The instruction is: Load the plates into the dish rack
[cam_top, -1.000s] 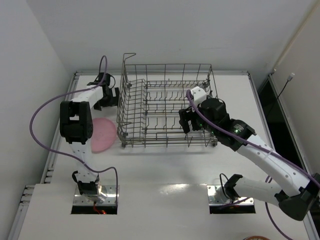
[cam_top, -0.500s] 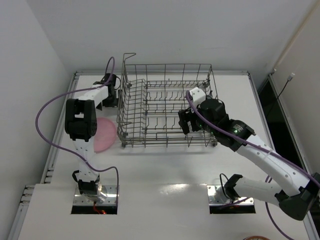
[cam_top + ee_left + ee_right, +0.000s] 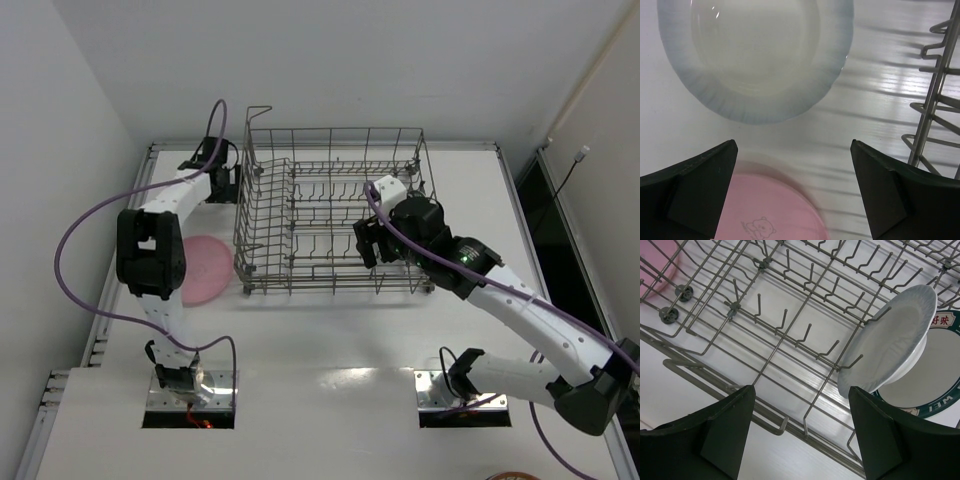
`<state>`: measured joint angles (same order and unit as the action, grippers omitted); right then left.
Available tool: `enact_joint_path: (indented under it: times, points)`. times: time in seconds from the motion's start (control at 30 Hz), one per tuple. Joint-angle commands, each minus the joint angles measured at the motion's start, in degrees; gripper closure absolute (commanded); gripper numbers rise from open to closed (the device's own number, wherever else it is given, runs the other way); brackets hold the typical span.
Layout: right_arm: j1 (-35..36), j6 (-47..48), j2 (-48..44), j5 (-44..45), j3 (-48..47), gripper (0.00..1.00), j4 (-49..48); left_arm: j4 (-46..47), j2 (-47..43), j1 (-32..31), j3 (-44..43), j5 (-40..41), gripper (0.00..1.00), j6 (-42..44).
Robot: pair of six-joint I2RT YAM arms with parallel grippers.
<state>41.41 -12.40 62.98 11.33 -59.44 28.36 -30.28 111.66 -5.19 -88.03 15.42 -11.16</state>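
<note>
The grey wire dish rack (image 3: 330, 210) stands mid-table. A white plate (image 3: 890, 340) stands tilted between its tines, and a teal-rimmed plate (image 3: 935, 390) sits behind it. My right gripper (image 3: 800, 435) is open and empty above the rack's near right part (image 3: 365, 243). A pink plate (image 3: 200, 270) lies flat on the table left of the rack. A pale glassy plate (image 3: 757, 55) lies just beyond the pink plate (image 3: 770, 210). My left gripper (image 3: 792, 190) is open and empty, hovering over the gap between those two plates, by the rack's far left side (image 3: 215, 180).
The rack's wire side (image 3: 935, 100) stands close on the right of the left gripper. The left wall runs along the table's left edge (image 3: 130, 220). Rows of upright tines (image 3: 785, 320) fill the rack floor under the right gripper.
The left arm has swung its gripper a little farther back along the rack's left side. The right gripper has barely moved over the rack. Both stay open.
</note>
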Motion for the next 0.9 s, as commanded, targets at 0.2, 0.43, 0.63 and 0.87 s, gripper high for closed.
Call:
enact_joint_path:
  times: [0.2,0.43,0.63,0.87]
  points:
    - [0.3,-0.1,0.6,-0.2,-0.8,0.27,-2.2,0.8,7.9,-1.7,-7.9,-2.7,0.08,0.1]
    - [0.3,-0.1,0.7,0.5,-0.9,0.27,-1.6,-3.2,14.5,-1.1,-14.3,-5.0,0.10,0.1]
    - [0.3,-0.1,1.8,0.0,-1.9,0.27,-1.1,-5.0,18.2,-1.1,-15.6,-7.2,0.24,0.1]
    - [0.3,-0.1,2.8,1.1,-3.6,0.27,0.0,-6.0,16.9,-1.1,-15.6,-9.8,0.59,-1.0]
